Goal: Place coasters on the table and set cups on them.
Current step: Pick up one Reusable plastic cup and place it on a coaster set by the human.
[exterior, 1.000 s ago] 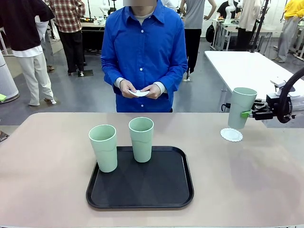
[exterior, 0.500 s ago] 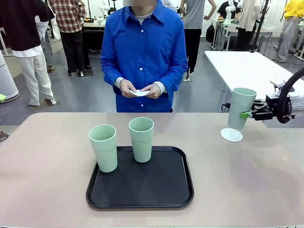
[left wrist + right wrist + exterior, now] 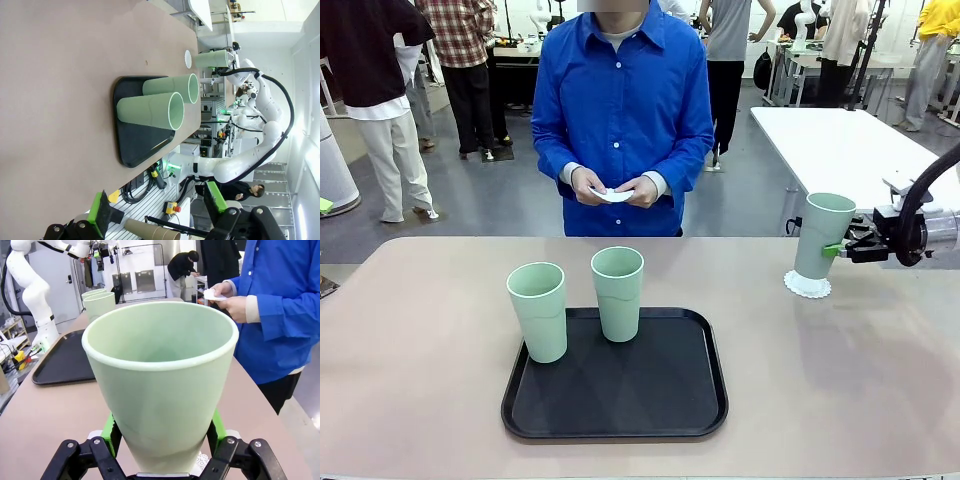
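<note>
Gripping the held cup (image 3: pixel 823 237) firmly between the pads of the right gripper (image 3: pixel 832 246). Registering a descent since a second ago: now seating the cup base on, or barely above, the coaster (image 3: pixel 808 286) directly beneath the gripper on the table (image 3: pixel 420 330); contact not confirmable. Judging first placement nearly done, release pending. Leaving the left tray cup (image 3: pixel 537 310) and right tray cup (image 3: pixel 618 293) on the black tray (image 3: pixel 620 410), well off to the gripper's side. Keeping the left gripper (image 3: pixel 155 205) splayed wide, holding nothing. Noting more coasters waiting in the person's hands (image 3: pixel 613 194).
</note>
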Tool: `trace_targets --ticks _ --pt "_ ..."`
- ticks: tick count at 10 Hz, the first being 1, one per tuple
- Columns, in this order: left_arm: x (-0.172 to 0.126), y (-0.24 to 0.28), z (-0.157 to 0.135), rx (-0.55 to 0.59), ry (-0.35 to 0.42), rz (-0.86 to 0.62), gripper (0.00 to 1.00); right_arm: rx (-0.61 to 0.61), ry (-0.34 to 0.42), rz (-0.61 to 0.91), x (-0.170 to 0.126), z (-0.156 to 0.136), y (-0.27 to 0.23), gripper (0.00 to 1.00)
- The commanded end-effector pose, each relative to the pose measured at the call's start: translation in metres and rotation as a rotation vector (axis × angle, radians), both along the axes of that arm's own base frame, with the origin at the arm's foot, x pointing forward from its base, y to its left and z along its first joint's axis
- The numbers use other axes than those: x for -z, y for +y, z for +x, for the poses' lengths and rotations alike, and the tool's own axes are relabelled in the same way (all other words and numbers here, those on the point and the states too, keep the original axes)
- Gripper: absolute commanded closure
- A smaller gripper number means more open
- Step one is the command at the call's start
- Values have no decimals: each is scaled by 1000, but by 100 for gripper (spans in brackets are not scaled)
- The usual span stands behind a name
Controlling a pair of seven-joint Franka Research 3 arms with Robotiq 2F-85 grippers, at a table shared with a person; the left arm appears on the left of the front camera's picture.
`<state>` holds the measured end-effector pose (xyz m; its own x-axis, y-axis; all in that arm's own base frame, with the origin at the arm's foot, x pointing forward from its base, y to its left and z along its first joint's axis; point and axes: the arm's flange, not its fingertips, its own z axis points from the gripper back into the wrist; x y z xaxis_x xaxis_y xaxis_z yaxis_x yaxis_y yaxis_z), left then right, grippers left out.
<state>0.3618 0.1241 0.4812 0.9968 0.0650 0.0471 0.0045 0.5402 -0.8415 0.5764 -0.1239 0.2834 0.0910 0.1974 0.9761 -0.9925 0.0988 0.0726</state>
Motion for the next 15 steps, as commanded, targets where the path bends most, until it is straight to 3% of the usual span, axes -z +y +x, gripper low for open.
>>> trace_targets --ticks 1,15 --pt "-2 1 -2 -2 -9 -5 0 -41 -17 -11 6 10 -2 17" --pt "-2 1 -2 -2 -9 -5 0 -34 -8 -61 35 22 -9 17"
